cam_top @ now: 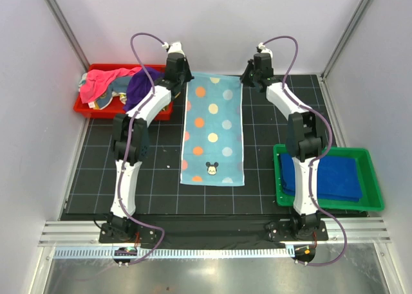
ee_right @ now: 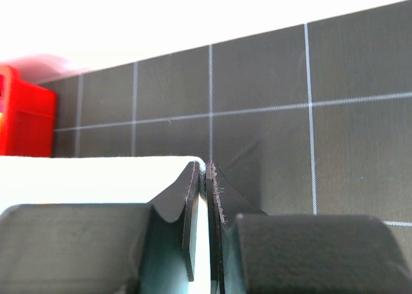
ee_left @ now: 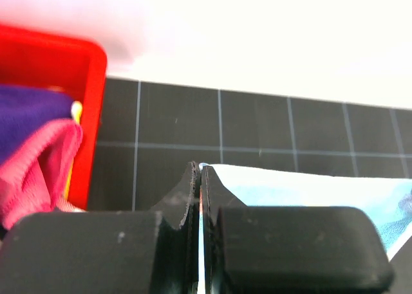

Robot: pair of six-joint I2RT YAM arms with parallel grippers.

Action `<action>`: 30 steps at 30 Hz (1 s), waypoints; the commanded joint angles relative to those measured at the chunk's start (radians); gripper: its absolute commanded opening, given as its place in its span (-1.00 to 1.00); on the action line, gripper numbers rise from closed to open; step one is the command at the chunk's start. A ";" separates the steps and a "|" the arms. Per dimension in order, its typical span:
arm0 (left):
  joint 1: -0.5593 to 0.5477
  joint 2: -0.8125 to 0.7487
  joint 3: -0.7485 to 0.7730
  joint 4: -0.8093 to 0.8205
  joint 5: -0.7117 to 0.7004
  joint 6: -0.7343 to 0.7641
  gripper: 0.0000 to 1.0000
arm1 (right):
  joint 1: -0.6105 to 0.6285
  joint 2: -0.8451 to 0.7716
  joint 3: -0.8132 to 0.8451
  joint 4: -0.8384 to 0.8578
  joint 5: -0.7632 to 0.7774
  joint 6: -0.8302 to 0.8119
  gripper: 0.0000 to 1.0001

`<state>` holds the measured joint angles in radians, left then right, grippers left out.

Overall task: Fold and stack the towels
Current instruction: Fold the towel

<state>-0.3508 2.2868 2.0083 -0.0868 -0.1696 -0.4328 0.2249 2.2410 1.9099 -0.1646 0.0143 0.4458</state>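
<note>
The light blue cloth towel with coloured polka dots (cam_top: 212,130) lay flat on the black gridded mat (cam_top: 154,178). The left gripper (ee_left: 200,175) was clamped tight on its far left corner and the right gripper (ee_right: 207,175) on its far right corner. To the towel's left, a red plastic tray (cam_top: 96,112) held crumpled pink and purple towels (cam_top: 119,82); to its right, a green plastic tray (cam_top: 341,205) held folded royal blue towels (cam_top: 335,175).

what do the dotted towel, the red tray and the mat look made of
Dotted towel: soft matte cloth, likely terry; lies limp and flat.
Red tray: rigid plastic, slightly glossy; smooth rounded rim.
Mat: dark matte sheet with printed grid, maybe rubber or vinyl.
</note>
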 commanded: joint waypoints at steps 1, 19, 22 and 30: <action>0.022 -0.050 0.035 0.070 0.002 0.023 -1.00 | -0.010 -0.116 0.038 0.057 0.032 -0.032 -0.98; 0.006 -0.447 -0.489 0.163 0.153 -0.043 -1.00 | 0.007 -0.524 -0.585 0.206 -0.056 0.025 -0.98; -0.011 -0.527 -0.613 0.185 0.142 -0.060 -1.00 | 0.028 -0.610 -0.699 0.218 -0.056 0.037 -0.98; -0.037 -0.702 -0.891 0.225 0.117 -0.129 -1.00 | 0.096 -0.828 -0.943 0.212 -0.022 0.074 -0.98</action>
<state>-0.3820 1.6684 1.1629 0.0750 -0.0208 -0.5262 0.3038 1.5093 1.0130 -0.0021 -0.0399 0.4988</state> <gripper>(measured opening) 0.016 0.136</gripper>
